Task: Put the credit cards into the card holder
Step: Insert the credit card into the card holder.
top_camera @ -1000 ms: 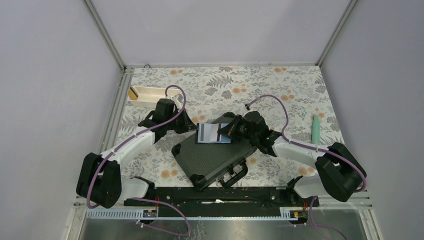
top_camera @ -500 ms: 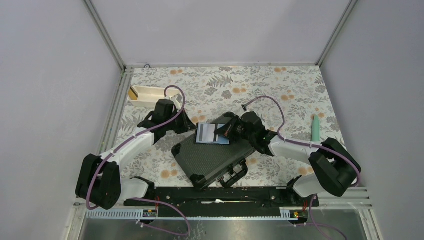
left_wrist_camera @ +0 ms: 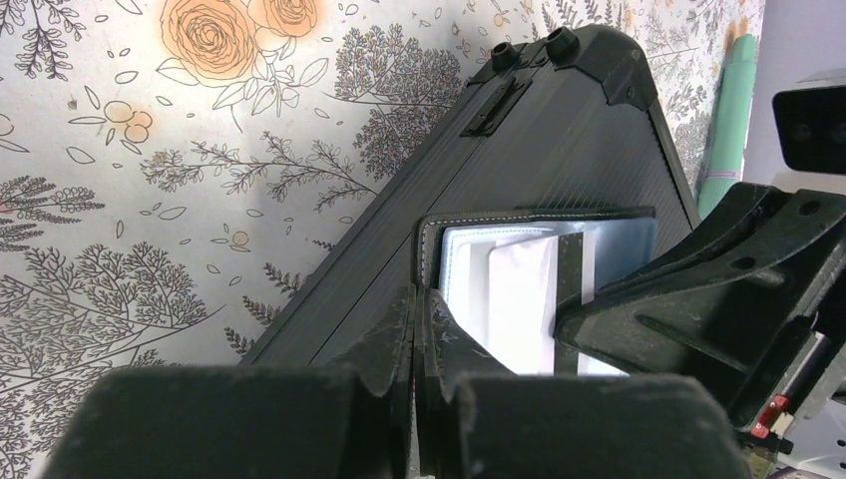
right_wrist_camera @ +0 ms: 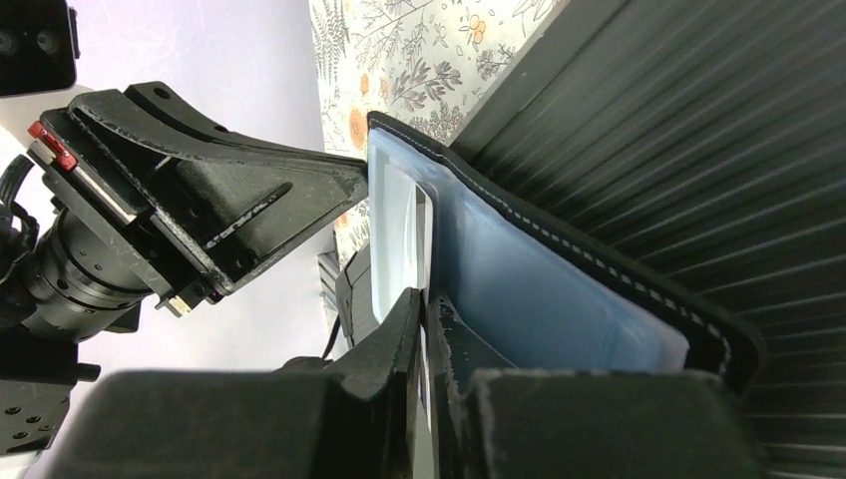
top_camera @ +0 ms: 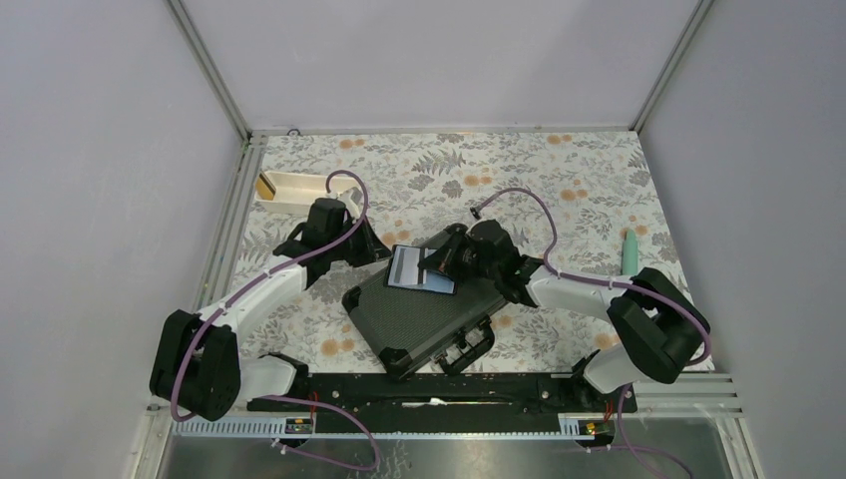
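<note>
We have left hand (left_wrist_camera: 417,299) shut, tip bracing holder (left_wrist_camera: 619,235) edge; right hand (right_wrist_camera: 424,299) pinched on card (left_wrist_camera: 519,299). Keep card flat, pocket-aligned, push slowly.

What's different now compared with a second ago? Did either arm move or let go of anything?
The right gripper slid leftward, further across the open card holder, seemingly pushing the pale card in its jaws deeper into a pocket. Nothing was let go. The left gripper kept pinching the holder's edge, and the black case and white tray stayed put.
</note>
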`<state>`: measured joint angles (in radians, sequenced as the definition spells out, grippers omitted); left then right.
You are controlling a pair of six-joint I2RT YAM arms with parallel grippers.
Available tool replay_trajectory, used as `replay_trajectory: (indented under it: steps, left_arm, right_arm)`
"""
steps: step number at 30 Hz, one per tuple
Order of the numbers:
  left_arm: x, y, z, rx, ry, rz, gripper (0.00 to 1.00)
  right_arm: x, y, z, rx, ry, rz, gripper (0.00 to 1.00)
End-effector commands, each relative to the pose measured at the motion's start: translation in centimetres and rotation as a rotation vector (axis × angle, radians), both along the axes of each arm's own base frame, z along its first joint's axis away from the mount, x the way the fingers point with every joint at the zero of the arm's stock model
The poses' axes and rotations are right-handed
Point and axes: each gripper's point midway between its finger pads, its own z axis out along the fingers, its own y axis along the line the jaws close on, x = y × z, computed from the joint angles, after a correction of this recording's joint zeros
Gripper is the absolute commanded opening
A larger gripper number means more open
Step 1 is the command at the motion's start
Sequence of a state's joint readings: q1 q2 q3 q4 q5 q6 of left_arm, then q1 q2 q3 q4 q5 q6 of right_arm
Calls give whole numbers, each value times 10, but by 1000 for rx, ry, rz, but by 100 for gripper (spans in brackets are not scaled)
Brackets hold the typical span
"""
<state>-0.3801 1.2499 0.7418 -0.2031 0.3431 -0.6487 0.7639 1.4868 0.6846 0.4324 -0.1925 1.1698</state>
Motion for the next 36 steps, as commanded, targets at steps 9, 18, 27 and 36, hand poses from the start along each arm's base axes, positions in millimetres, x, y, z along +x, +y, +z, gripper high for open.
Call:
replay_trajectory:
  steps: [9,18,27,36]
  left_arm:
    - [0,-8,15,-66,-48,-9,0]
    - [-1,-9,16,-71,-51,-17,0]
    - [-2,-10,17,-74,-55,-24,0]
    - [-2,-10,19,-79,-62,-22,0]
  right_arm:
    - [-2,-22,-12,-286,-59,0,30]
    - [0,-41,-3,-393,-100,-27,40]
    - [-8,-28,-8,-375,-87,15,33]
    - [-13,6,4,-307,-109,58,24]
